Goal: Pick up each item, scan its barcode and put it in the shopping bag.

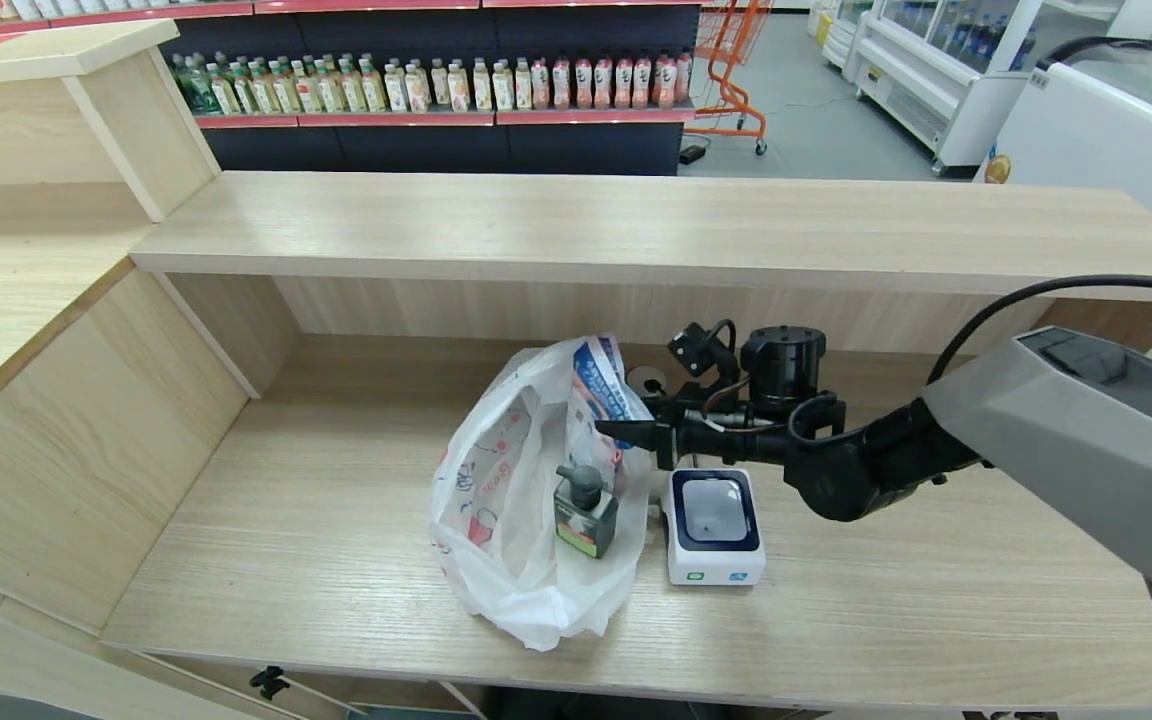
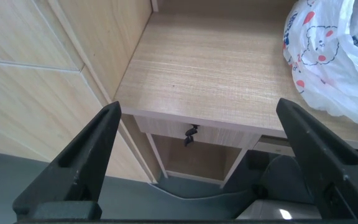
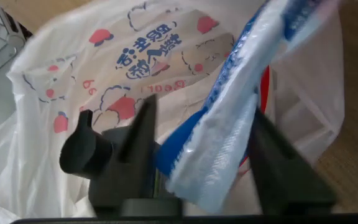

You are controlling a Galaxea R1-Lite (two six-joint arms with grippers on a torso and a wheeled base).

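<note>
A white shopping bag (image 1: 506,520) (image 3: 73,68) (image 2: 328,62) with red prints lies open at the middle of the counter. Inside it stands a green pump bottle (image 1: 586,512) (image 3: 82,152). At the bag's far side a blue and white packet (image 1: 600,392) (image 3: 229,137) tilts upright in the bag's mouth, and my right gripper (image 1: 622,432) (image 3: 207,155) is partly open around it, one finger on each side. A white scanner (image 1: 714,526) with a dark blue top sits just right of the bag. My left gripper (image 2: 197,109) hangs open off the counter's front left corner, holding nothing.
A raised wooden ledge (image 1: 636,225) runs along the back of the counter (image 1: 316,540), and a wooden side wall (image 1: 86,450) closes the left. A small black key (image 2: 191,134) hangs under the front edge. Bare counter lies left of the bag and right of the scanner.
</note>
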